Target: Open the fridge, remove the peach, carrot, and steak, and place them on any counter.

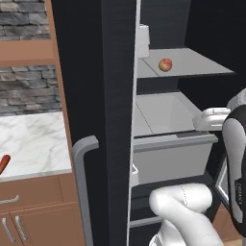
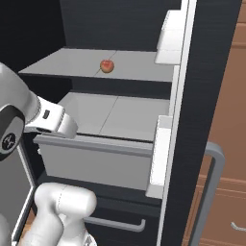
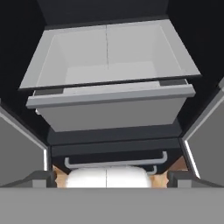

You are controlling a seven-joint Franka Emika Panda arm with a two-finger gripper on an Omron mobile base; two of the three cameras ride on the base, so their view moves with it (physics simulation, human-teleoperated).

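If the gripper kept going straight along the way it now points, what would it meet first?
Most likely the light-grey bin inside the open fridge: the hand view centres on its front wall and open top. The open gripper looks well short of it, though depth is hard to judge.

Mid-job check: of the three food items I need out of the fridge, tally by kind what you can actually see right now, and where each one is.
Round pinkish-orange peach: 1, on the upper light-grey shelf inside the open near-black fridge.
Slim orange-red carrot: 1, on the white marble counter, cut off by the picture's left edge.
Red steak: 0 seen.
Total: 2 food items.
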